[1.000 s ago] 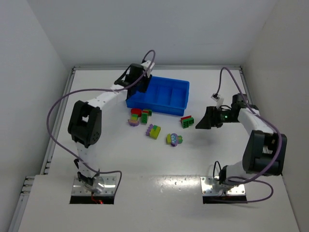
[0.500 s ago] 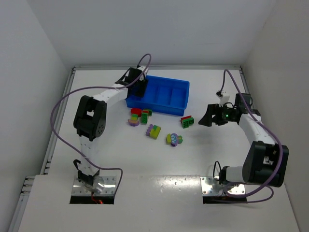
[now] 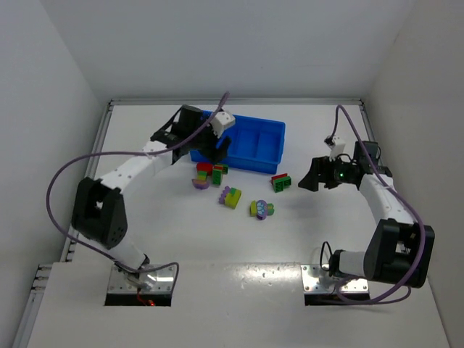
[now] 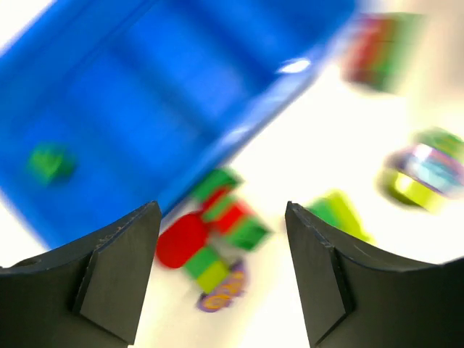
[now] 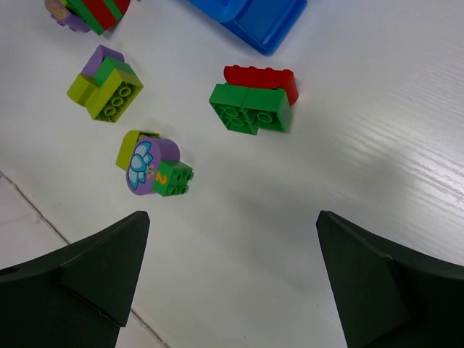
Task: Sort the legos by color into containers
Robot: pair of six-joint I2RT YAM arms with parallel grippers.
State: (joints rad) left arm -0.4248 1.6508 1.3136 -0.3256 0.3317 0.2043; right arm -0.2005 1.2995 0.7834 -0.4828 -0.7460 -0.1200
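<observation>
1. The left arm (image 3: pixel 138 167) stretches from its base up and to the right across the tabletop (image 3: pixel 181 232). Its wrist is over the near-left corner of the blue tray (image 3: pixel 261 141).
2. The left jaws point down and stand released with nothing between them (the wrist view is badly blurred). Below them are the tray's front wall and a red, green and yellow cluster (image 4: pixel 210 250).
3. One green brick (image 4: pixel 49 161) lies inside the tray; the blur hides which compartment.
4. The right arm (image 3: pixel 380 192) is folded at the right side of the tabletop, with its forearm reaching left.
5. The right jaws are spread wide and empty. They are aimed at a red-and-green cluster (image 5: pixel 254 98) but are apart from it.
6. On the tabletop in front of the tray also lie a yellow-green and purple cluster (image 5: pixel 105 87) and a cluster with a purple disc (image 5: pixel 152 167).
</observation>
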